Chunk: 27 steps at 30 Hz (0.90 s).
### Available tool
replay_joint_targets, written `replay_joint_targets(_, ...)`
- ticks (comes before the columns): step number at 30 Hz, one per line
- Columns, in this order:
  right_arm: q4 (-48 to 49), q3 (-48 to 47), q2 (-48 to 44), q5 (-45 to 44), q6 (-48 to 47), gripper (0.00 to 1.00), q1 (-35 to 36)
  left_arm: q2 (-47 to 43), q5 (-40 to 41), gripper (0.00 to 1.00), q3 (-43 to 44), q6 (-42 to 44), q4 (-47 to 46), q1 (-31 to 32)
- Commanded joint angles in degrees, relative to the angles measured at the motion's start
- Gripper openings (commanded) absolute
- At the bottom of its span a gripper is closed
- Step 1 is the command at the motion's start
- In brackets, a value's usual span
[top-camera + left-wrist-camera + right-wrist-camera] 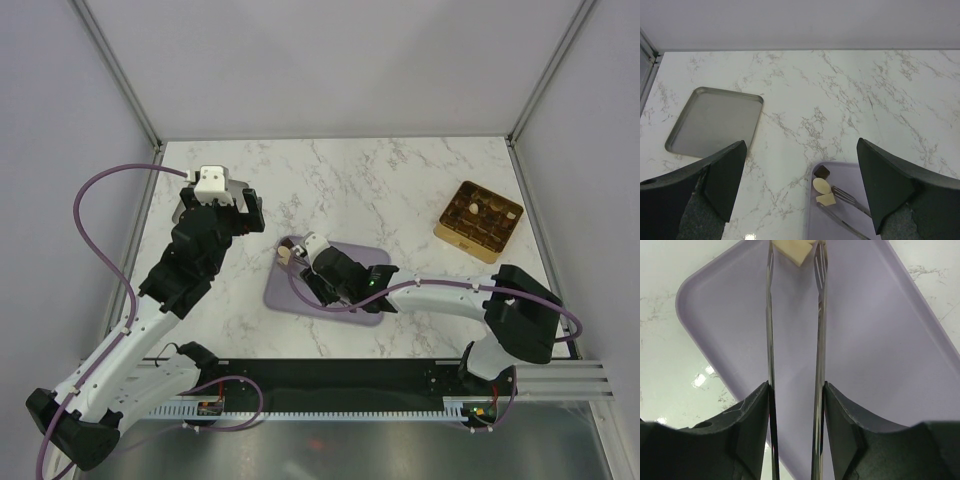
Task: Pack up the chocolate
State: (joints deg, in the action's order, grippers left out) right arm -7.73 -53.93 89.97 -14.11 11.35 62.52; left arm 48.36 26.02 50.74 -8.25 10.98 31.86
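Packing looks partly done: the gold box [478, 221], far right, seems to hold dark pieces in some compartments, too small to count. Three pieces of chocolate [821, 185] lie in the far-left corner of the lilac tray [880, 350], one dark and two cream. The right gripper [795, 390] is clamped on the metal tongs [819, 330], whose tips bracket a cream piece [797, 251] — not yet lifted, I judge. The left gripper [222, 208] hangs spread wide, holding nothing, by the steel tray [715, 120].

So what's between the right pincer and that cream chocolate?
Metal tongs, gripped by the pincer, their tips flanking the chocolate; the right wrist view shows it.
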Motion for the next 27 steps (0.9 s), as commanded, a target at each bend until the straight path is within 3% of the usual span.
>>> replay_joint_targets(1,2.63,-2.49,0.20,-2.15,0.77,0.52,0.32,-0.02,1.49,1.00,1.11,1.92,-1.23,-0.13)
replay_joint_targets(17,-0.44,0.58,-6.82,-5.49,1.13,0.39,0.32,0.07,1.23,1.00,1.11,1.92,-1.14,-0.13)
replay_joint_targets(27,-10.54,-2.05,-12.01,-10.84,1.92,0.38,-1.26,0.07,1.05,1.00,1.11,1.75,-1.23,-0.13)
